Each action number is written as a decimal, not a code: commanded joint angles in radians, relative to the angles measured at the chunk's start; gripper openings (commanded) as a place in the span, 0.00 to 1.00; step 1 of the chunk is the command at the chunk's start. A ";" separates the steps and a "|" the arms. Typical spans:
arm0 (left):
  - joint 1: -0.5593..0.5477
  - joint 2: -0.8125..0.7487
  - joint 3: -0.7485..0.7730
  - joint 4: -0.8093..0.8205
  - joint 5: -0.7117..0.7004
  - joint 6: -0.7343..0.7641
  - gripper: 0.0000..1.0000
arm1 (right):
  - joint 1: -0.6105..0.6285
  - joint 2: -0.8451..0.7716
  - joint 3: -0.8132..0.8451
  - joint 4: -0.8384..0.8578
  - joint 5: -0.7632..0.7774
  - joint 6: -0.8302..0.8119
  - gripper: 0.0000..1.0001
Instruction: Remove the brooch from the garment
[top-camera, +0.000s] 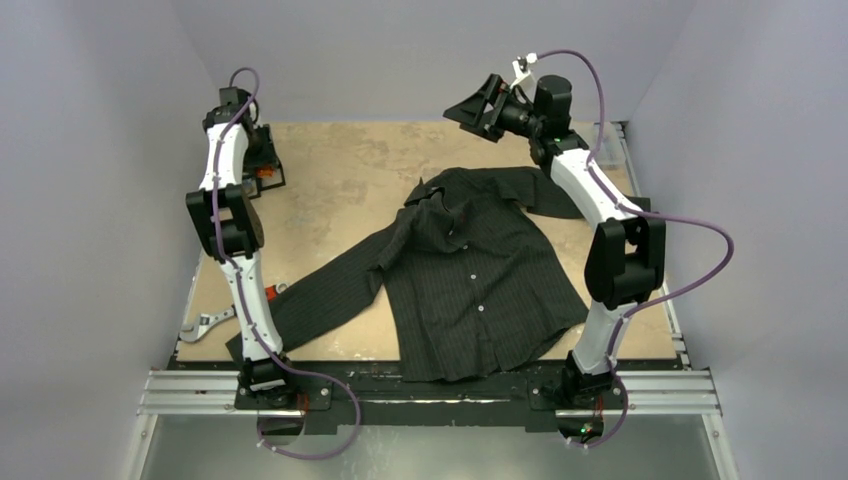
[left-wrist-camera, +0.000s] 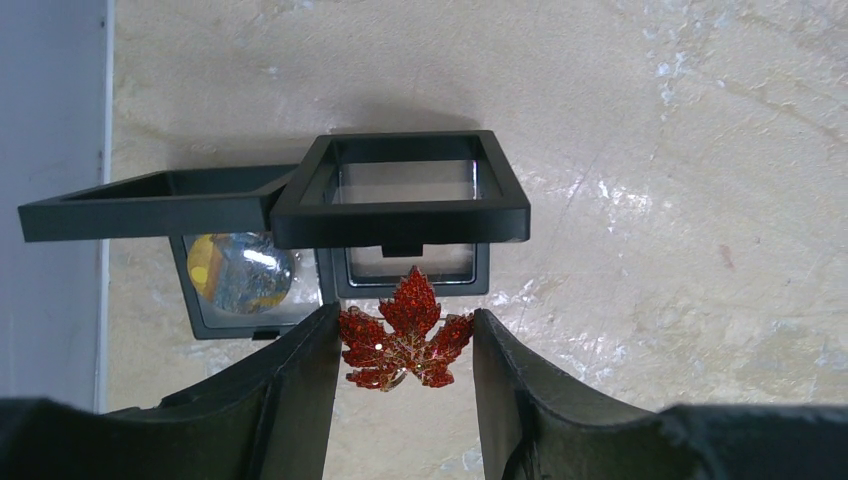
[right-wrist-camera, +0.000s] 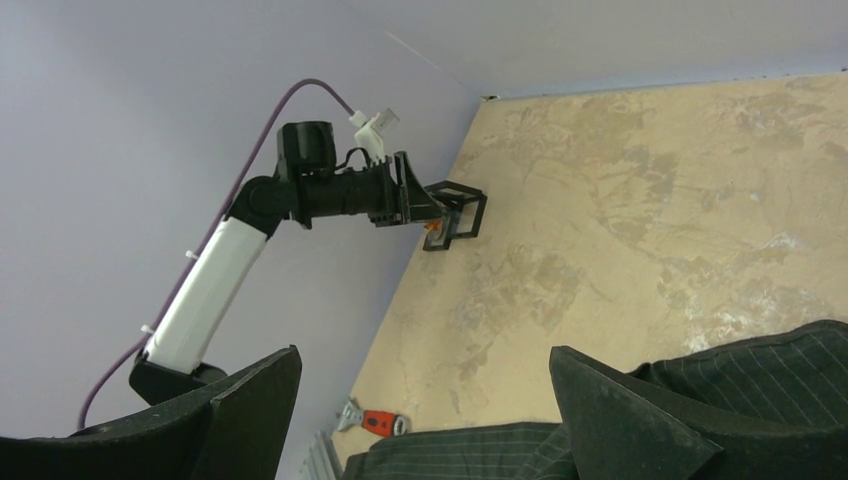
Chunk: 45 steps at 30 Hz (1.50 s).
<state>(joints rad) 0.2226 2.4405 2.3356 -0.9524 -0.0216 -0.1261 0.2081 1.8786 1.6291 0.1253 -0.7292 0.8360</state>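
A glittering red maple-leaf brooch (left-wrist-camera: 405, 338) hangs between the two fingers of my left gripper (left-wrist-camera: 403, 318), which is shut on it by its side lobes, a little above the table. This gripper (top-camera: 263, 168) is at the back left corner, well away from the garment. The garment (top-camera: 470, 280), a black pinstriped shirt with white buttons, lies spread over the middle and front of the table. My right gripper (top-camera: 470, 110) is raised over the back of the table, open and holding nothing; in its own view the gripper (right-wrist-camera: 425, 385) looks past the garment (right-wrist-camera: 780, 370).
Two open black display boxes (left-wrist-camera: 400, 200) stand just beyond the brooch; one holds a round multicoloured piece (left-wrist-camera: 240, 272). A small adjustable wrench (top-camera: 215, 322) lies at the front left edge. Grey walls close in the left, back and right sides.
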 joint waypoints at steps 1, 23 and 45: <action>0.015 0.027 0.080 -0.033 0.054 0.021 0.38 | -0.007 -0.003 0.056 0.007 -0.021 -0.006 0.99; 0.020 0.068 0.153 -0.058 0.031 0.016 0.49 | -0.011 0.030 0.098 -0.014 -0.021 -0.012 0.99; 0.020 -0.297 -0.418 0.254 0.046 0.028 0.59 | -0.009 0.028 0.071 0.022 -0.056 0.008 0.99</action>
<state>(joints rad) 0.2352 2.3135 2.0254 -0.8288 0.0200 -0.1112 0.2016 1.9270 1.6863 0.1040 -0.7547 0.8364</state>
